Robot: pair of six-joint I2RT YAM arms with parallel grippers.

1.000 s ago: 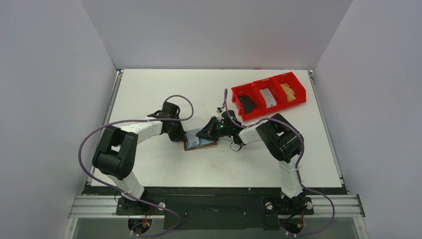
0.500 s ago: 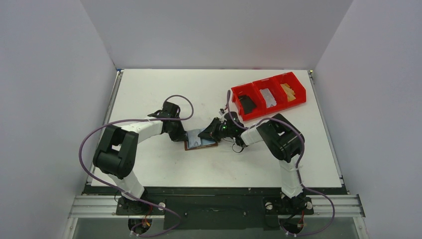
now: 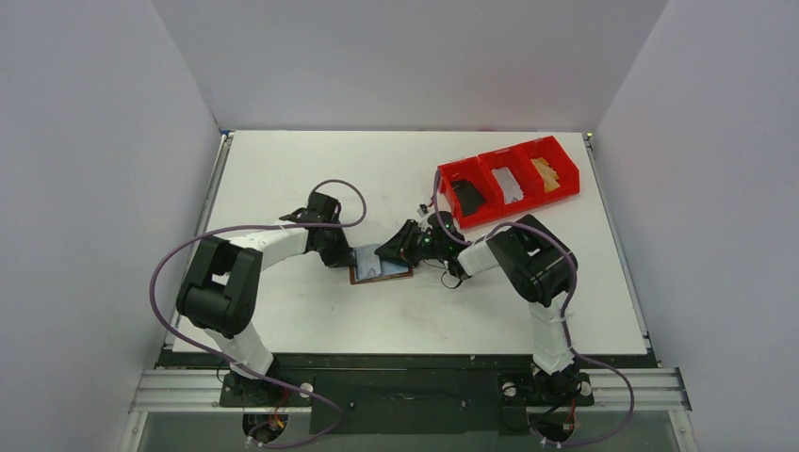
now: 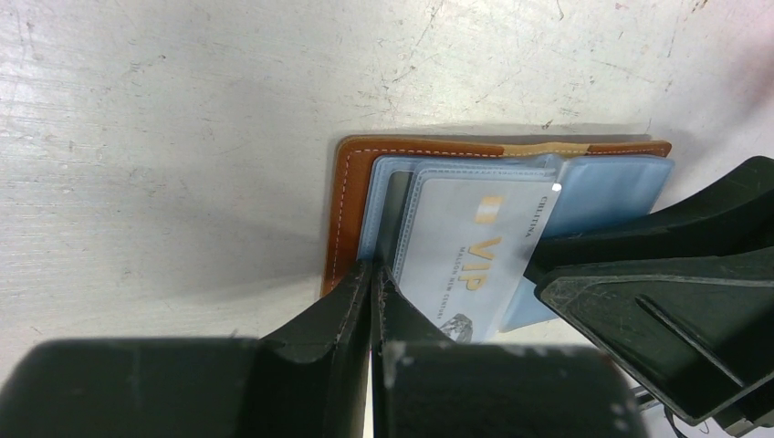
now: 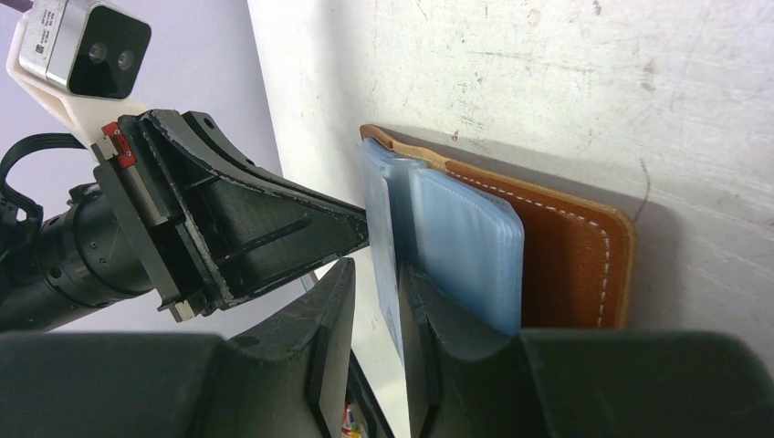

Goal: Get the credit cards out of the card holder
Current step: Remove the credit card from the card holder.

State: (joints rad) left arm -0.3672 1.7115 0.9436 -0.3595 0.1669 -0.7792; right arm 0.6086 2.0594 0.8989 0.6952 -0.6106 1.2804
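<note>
The brown card holder (image 3: 382,270) lies open on the table, its pale blue pockets (image 5: 470,246) facing up. A pale credit card printed VIP (image 4: 465,246) sticks partway out of a pocket toward the right arm. My left gripper (image 4: 372,274) is shut, and its tips press on the holder's left inner edge (image 4: 347,196). My right gripper (image 5: 379,271) is slightly open around the protruding card. The card's edge (image 5: 381,219) leans on one finger (image 5: 434,328), with a gap to the other. In the top view both grippers (image 3: 341,256) (image 3: 388,252) meet over the holder.
A red three-compartment bin (image 3: 492,156) stands at the back right. It holds a black card (image 3: 466,196), a silvery item (image 3: 509,184) and a tan item (image 3: 551,172). Purple cables loop beside both arms. White walls enclose the table.
My right gripper's jaws have parted from shut to slightly open around the card. Both arms and the holder have hardly moved.
</note>
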